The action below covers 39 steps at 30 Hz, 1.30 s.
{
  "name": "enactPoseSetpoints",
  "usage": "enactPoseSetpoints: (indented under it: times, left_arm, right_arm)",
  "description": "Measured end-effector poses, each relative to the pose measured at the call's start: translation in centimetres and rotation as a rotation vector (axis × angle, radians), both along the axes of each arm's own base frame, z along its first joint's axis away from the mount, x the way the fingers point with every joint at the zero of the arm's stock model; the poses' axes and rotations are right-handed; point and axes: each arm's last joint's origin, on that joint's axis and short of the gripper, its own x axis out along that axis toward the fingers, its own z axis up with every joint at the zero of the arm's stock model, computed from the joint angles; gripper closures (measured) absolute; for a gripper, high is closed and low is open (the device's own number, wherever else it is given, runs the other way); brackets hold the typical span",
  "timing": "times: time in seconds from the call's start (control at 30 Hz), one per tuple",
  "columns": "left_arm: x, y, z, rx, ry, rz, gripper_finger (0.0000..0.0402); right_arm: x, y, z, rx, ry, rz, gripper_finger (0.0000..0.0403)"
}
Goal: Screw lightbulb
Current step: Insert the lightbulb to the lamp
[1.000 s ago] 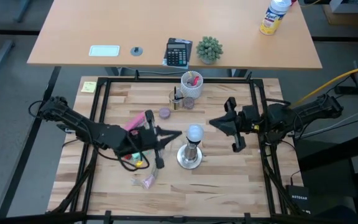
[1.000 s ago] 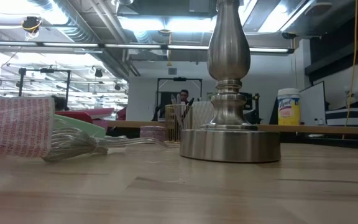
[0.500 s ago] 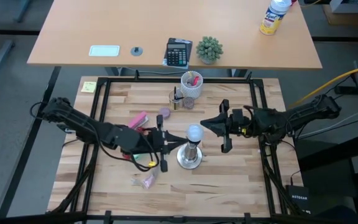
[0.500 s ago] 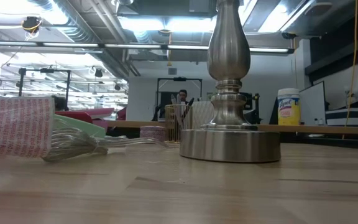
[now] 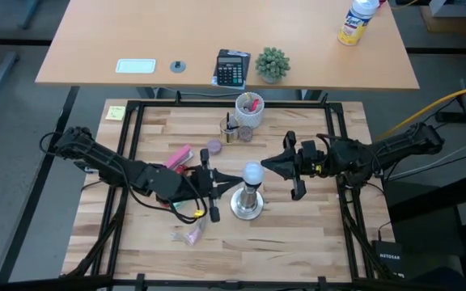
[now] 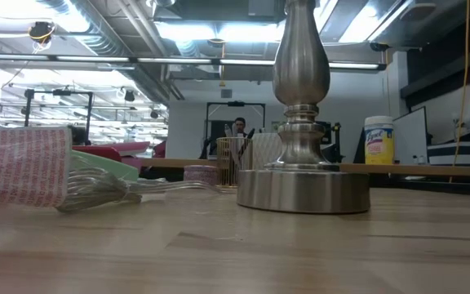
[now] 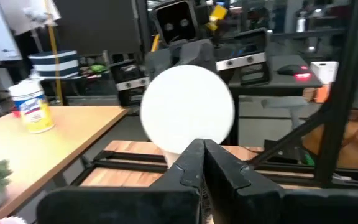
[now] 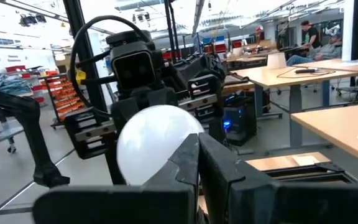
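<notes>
Left gripper pinched shut, empty, just left of the bulb sitting atop the stand; right gripper shut and empty just right of it. To screw well, I'd open one, grip the globe gently, twist squarely. The base is hidden, so seating can't be judged.

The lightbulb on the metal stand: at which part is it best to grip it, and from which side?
Grip the lightbulb by its round globe, from the side. It stands upright on the silvery socket stand, base hidden, so probably only the globe offers hold. The shut left gripper and right gripper flank it.
</notes>
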Motion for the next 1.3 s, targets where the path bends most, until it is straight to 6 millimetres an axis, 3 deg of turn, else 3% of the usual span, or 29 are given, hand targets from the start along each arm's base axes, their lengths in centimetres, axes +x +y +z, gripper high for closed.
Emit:
enactPoseSetpoints:
  times: [0.87,1.3]
  left_arm:
    - [-0.01,0.53,-0.03,0.022,0.009,0.112,0.0399]
    - [-0.25,0.62,0.09,0.057,0.019,0.190,0.0399]
  right_arm:
    - [0.03,0.62,-0.39,0.009,0.035,0.188,0.0389]
    - [-0.20,0.56,-0.36,0.007,0.038,0.195,0.0389]
